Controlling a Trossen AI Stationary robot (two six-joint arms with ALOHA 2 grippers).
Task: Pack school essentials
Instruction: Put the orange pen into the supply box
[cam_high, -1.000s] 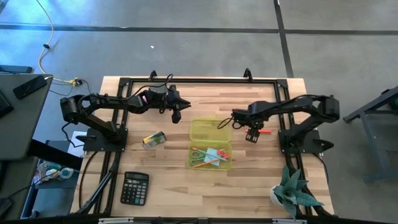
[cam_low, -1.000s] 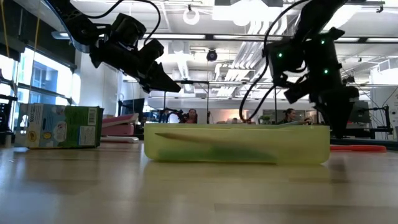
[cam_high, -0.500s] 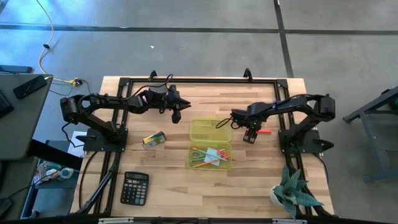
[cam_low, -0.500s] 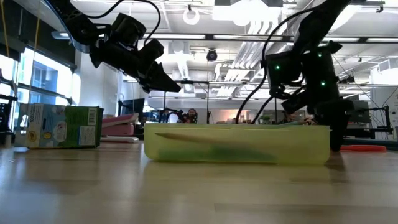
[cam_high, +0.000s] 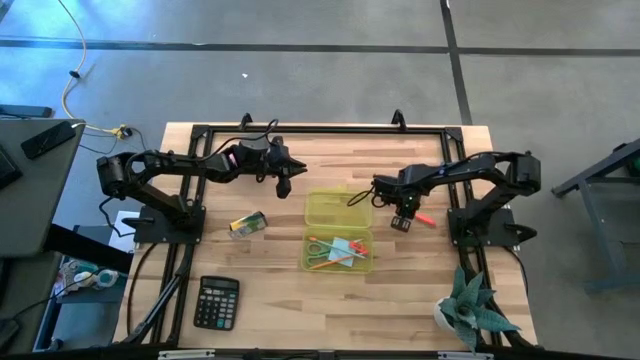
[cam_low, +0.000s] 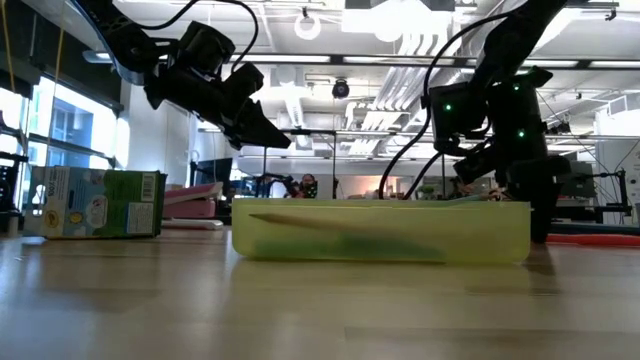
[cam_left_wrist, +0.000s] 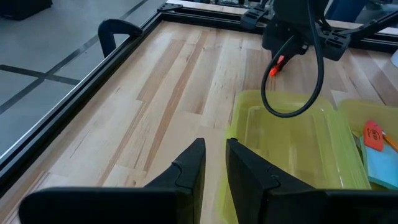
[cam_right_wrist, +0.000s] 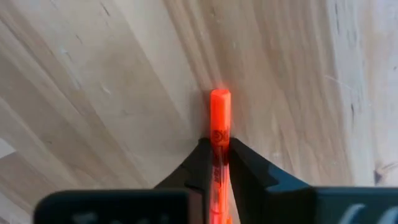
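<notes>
An orange-red marker (cam_right_wrist: 219, 118) lies on the wood to the right of the open yellow-green case, with my right gripper (cam_high: 402, 219) shut on it. The case's far half (cam_high: 338, 208) is empty. Its near half (cam_high: 338, 251) holds green-handled scissors, a light-blue note pad and pencils. The small crayon box (cam_high: 247, 225) lies on the table left of the case. My left gripper (cam_high: 283, 180) hangs slightly open and empty above the table by the case's far left corner. My right gripper pinches the marker's barrel (cam_right_wrist: 219, 142) between its two fingers, one on each long side. The fingers come from above, pointing down. One end of the marker (cam_right_wrist: 219, 96) sticks out beyond the fingertips. The marker lies flat on the table.
A black calculator (cam_high: 216, 302) lies near the front left, and a potted plant (cam_high: 470, 312) stands at the front right. Black frame rails (cam_high: 320, 130) run along the far edge and both sides. Bare wood lies between the case and the right arm's base.
My right gripper has come down to the table and shut on the marker, which stays on the wood. My left arm has kept still.
</notes>
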